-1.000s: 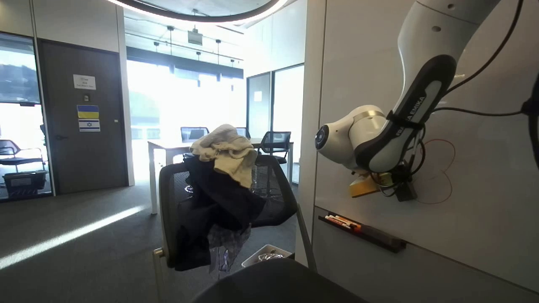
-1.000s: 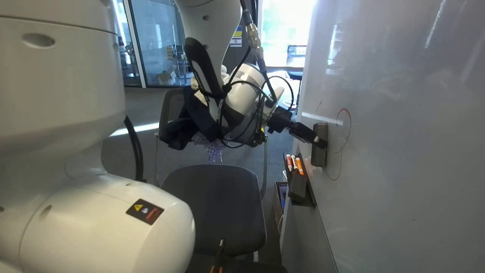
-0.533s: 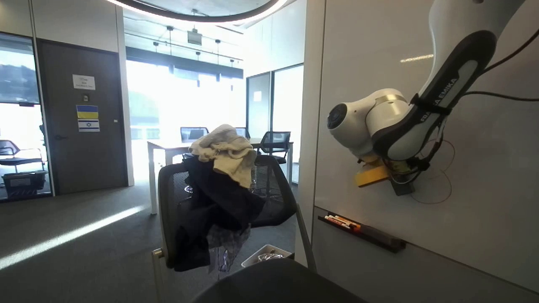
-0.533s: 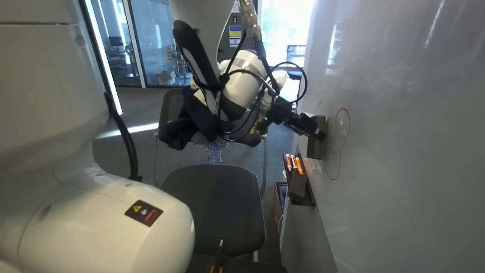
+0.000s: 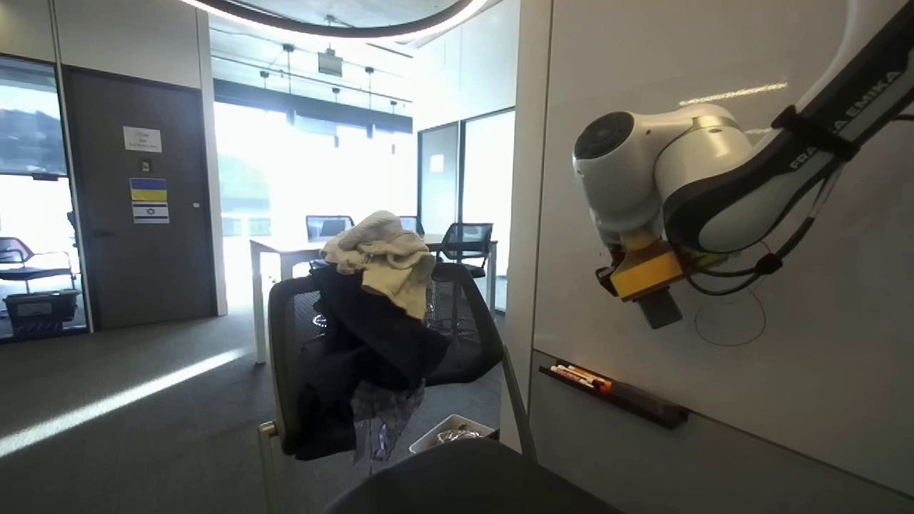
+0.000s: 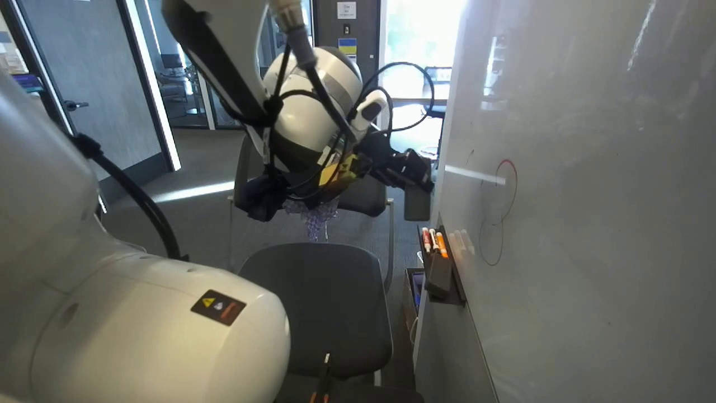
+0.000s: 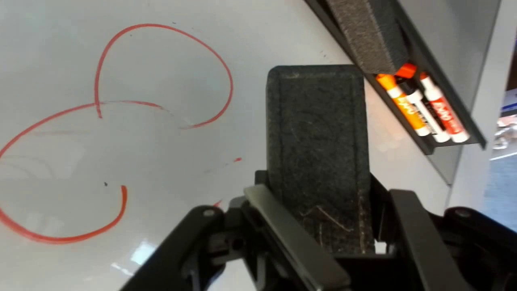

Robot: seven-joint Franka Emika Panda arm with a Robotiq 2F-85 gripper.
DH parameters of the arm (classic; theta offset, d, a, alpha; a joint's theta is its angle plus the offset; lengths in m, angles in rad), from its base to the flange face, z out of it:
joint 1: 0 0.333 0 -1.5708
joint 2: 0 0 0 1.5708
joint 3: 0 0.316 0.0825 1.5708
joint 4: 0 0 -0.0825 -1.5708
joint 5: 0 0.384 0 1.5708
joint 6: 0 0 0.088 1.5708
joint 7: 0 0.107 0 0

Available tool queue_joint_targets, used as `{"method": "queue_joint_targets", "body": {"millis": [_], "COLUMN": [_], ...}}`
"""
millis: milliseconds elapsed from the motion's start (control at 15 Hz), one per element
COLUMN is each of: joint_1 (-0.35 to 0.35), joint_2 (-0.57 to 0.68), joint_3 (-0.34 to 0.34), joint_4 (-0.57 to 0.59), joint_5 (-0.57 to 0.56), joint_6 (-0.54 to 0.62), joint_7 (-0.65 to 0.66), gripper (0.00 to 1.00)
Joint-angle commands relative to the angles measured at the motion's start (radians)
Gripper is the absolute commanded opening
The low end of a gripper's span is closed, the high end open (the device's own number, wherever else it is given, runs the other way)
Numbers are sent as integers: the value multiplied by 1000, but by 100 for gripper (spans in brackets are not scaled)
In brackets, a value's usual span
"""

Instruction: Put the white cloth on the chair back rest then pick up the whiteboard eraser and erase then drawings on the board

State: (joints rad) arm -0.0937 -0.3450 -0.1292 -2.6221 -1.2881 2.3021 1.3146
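The white cloth (image 5: 385, 257) lies over the top of the chair back rest (image 5: 282, 357), on dark clothing. The arm hides it in an exterior view. My gripper (image 7: 319, 190) is shut on a dark grey whiteboard eraser (image 7: 317, 121), its back towards the wrist camera. The eraser shows below the gripper in both exterior views (image 5: 660, 309) (image 6: 417, 202), held apart from the whiteboard (image 6: 604, 224). Red drawings (image 7: 226, 64), open curved lines with gaps, are on the board left of the eraser in the wrist view. They also show in both exterior views (image 5: 764, 318) (image 6: 517, 187).
A tray (image 5: 678, 422) on the board's lower edge holds several markers (image 7: 410, 111) and another dark block (image 6: 439, 274). The chair seat (image 6: 319, 302) stands beside the board. A light bin (image 5: 428, 437) is on the floor behind the chair.
My gripper has pulled the eraser back from the board, towards the chair side, and the wrist has turned so the eraser hangs lower from it. The cloth has not moved.
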Motion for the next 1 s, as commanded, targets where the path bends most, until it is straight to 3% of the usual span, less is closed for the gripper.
{"method": "queue_joint_targets", "body": {"millis": [0,400,733,933], "joint_1": [51,107,186,205], "joint_2": [-80,95,354,536], "joint_3": [14,50,59,74], "joint_4": [-75,-55,10,84], "joint_5": [69,84,59,90], "joint_6": [94,346,565,674], "joint_7": [-141,-211,-209,-286], "gripper": [31,31,31,31]}}
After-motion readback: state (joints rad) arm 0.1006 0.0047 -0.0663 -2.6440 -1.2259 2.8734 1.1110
